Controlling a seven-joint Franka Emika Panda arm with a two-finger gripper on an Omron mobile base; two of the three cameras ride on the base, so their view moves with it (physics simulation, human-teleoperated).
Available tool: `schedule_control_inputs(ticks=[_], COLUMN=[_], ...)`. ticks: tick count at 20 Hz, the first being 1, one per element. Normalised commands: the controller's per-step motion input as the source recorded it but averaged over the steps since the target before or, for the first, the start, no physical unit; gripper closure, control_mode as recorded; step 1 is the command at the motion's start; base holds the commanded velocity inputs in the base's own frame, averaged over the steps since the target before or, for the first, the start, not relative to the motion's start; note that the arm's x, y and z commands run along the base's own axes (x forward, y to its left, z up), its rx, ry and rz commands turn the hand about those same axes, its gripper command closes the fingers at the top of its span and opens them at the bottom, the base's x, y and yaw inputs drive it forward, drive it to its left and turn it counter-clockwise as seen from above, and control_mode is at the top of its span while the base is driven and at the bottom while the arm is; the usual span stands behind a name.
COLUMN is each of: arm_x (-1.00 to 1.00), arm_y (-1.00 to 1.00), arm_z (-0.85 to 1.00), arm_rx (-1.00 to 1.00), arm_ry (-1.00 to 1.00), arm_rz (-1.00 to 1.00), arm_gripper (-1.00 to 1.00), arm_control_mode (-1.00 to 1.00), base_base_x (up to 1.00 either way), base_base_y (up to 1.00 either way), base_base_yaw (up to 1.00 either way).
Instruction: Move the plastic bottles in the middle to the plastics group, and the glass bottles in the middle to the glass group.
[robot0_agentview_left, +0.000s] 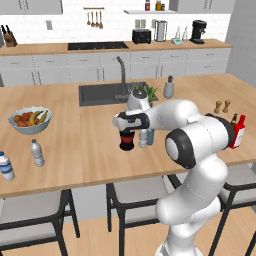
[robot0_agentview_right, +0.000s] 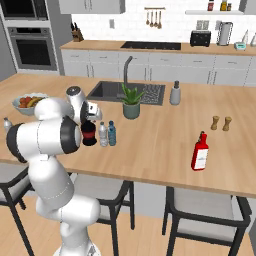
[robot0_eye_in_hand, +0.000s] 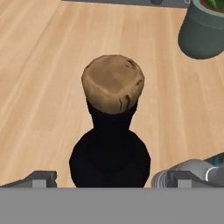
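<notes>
Black cork-topped glass bottle (robot0_eye_in_hand: 110, 148) upright beside two slim plastic bottles (robot0_agentview_right: 107, 134).

Glossy white arm (robot0_agentview_left: 200, 150) built of fat rounded segments, with black rings at each joint and a dark band just behind the claw (robot0_agentview_left: 127, 131); small grey fingertips (robot0_eye_in_hand: 41, 178)

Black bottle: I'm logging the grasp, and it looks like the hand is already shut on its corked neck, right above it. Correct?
Not quite. The hand is right above the black bottle, but open: in the hand view its fingertips stand wide on either side of the bottle, not touching it.
</notes>
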Motion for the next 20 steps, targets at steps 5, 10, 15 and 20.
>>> schedule_control_inputs(ticks=[5,10,15,20], arm_x=[0.10,0.12,0.04,0.03], arm_y=[0.00,0.00,0.01,0.01], arm_z=[0.00,0.00,-0.01,-0.02], arm_rx=[0.00,0.00,0.00,0.00], arm_ry=[0.00,0.00,0.00,-0.02], arm_rz=[0.00,0.00,0.00,0.00], arm_gripper=[-1.00,-1.00,-1.00,-1.00], arm_control_mode=[-1.00,-1.00,-1.00,-1.00], base_base_x=[0.00,0.00,0.00,0.00], base_base_y=[0.00,0.00,0.00,0.00], base_base_yaw=[0.00,0.00,0.00,0.00])
